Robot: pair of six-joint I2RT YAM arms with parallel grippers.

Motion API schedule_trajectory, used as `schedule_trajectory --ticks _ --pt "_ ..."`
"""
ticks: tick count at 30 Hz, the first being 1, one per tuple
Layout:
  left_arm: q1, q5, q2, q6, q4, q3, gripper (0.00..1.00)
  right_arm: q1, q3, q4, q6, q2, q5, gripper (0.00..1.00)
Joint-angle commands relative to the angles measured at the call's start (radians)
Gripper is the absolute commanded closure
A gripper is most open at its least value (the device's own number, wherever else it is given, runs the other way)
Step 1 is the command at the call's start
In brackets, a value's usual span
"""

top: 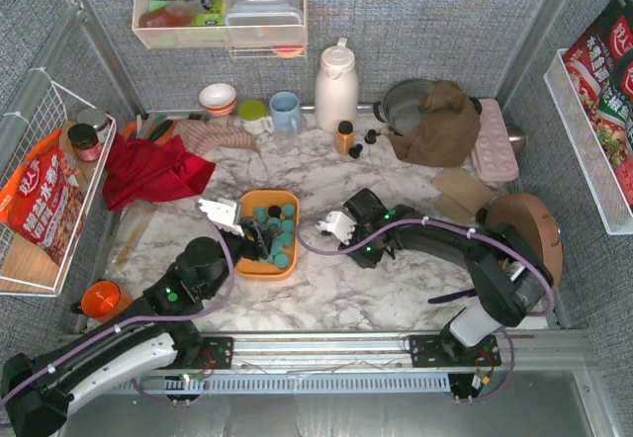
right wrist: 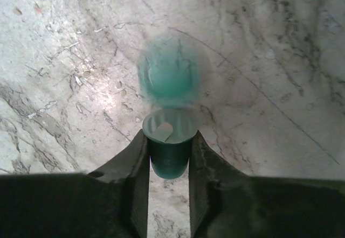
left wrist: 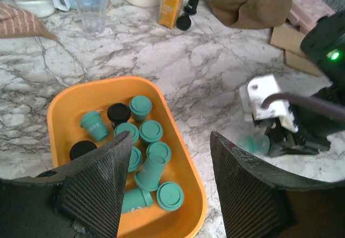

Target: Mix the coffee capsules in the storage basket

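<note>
The right claw [right wrist: 168, 141] is pinching a teal coffee capsule [right wrist: 171, 162] over the desk [right wrist: 269, 60], mid-mixing, and the next move is probably calling for carrying it left into the storage basket [top: 262, 273] under the spread left claw [left wrist: 170, 138].

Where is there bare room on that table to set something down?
Bare marble lies between the orange basket and the amber bottle, and in front of the basket toward the near edge. Crowded: the back row with jug and pot, the red cloth at left, and beside the basket, where the right pincer holds a teal capsule.
</note>
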Motion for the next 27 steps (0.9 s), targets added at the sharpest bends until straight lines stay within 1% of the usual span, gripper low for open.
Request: schedule_trajectory --ticks 1,5,7,10,13,15,18,23,25,27 --pt "0.0 0.058 -0.001 -0.003 0.05 -0.033 0.31 0.002 0.02 0.026 0.025 -0.046 0.022 0.83" --pt "0.0 0.139 0.019 0.009 0.123 -0.059 0.29 0.005 0.059 0.026 0.098 -0.141 -0.002 0.84" --pt "-0.001 0.165 0.035 0.028 0.142 -0.062 0.28 0.012 0.078 0.066 0.152 -0.206 -0.04 0.84" --pt "0.0 0.075 0.042 0.011 0.108 -0.044 0.26 0.022 0.103 0.148 0.212 -0.266 -0.092 0.82" --pt "0.0 0.027 0.032 0.004 0.077 -0.028 0.26 0.027 0.167 0.175 0.274 -0.272 -0.084 0.75" --pt "0.001 -0.014 0.017 -0.02 0.047 -0.014 0.26 0.034 0.2 0.199 0.315 -0.251 -0.1 0.75" --pt "0.001 -0.12 -0.029 -0.055 0.008 -0.016 0.26 0.07 0.245 0.25 0.353 -0.186 -0.125 0.74" --pt "0.001 -0.276 -0.132 -0.114 -0.077 -0.034 0.26 0.148 0.343 0.361 0.421 -0.013 -0.156 0.74" --pt "0.0 -0.303 -0.175 -0.13 -0.113 -0.041 0.26 0.175 0.387 0.376 0.44 0.077 -0.144 0.71" --pt "0.0 -0.312 -0.222 -0.139 -0.139 -0.047 0.26 0.189 0.413 0.401 0.471 0.138 -0.129 0.63"
